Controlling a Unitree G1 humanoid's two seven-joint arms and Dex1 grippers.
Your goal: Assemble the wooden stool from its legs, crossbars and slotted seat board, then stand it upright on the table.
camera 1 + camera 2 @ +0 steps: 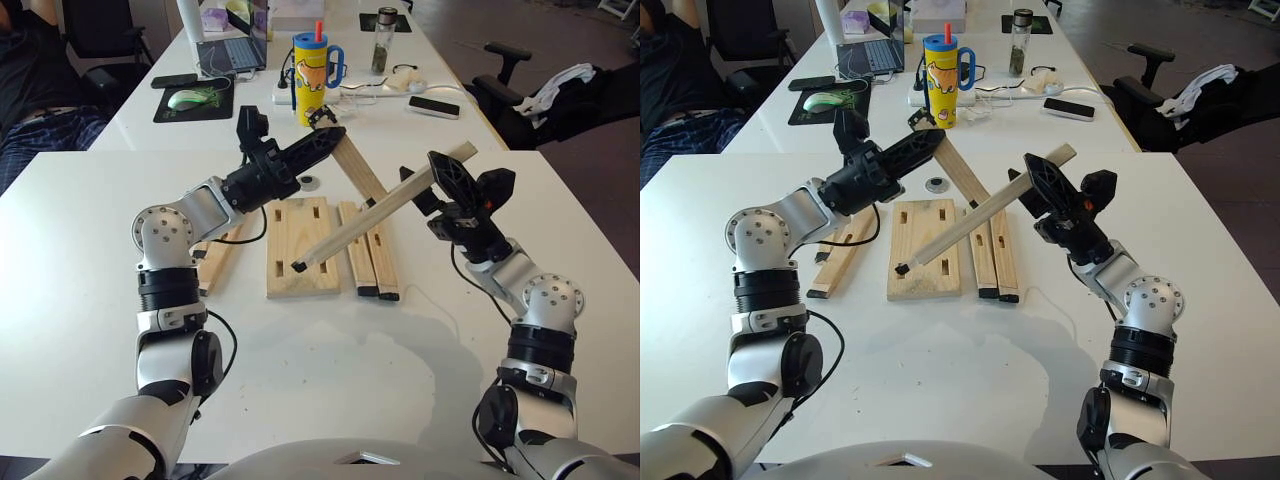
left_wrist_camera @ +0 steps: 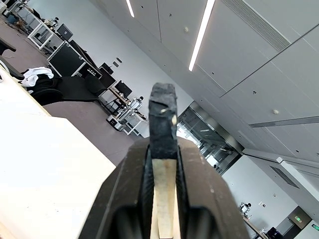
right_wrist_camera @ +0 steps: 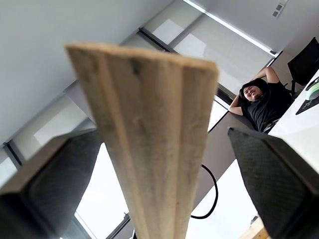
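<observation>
The slotted seat board (image 1: pixel 290 250) lies flat at the table's middle. Two wooden bars (image 1: pixel 368 262) lie along its right side, and more pieces (image 1: pixel 215 258) lie to its left under my left arm. My left gripper (image 1: pixel 328 135) is above the board's far end, shut on a short wooden leg (image 1: pixel 362 172) that slopes down to the right; the left wrist view has that leg (image 2: pixel 164 199) clamped between the fingers. My right gripper (image 1: pixel 440 180) is shut on a long leg (image 1: pixel 360 225) whose black-capped end touches the board; the two legs cross.
A small round metal part (image 1: pixel 310 182) sits just beyond the board. On the far table stand a yellow cup (image 1: pixel 312 78), a bottle (image 1: pixel 383 42), a phone (image 1: pixel 433 106), a mouse (image 1: pixel 190 98) and a laptop (image 1: pixel 232 50). An office chair (image 1: pixel 520 90) is at the right.
</observation>
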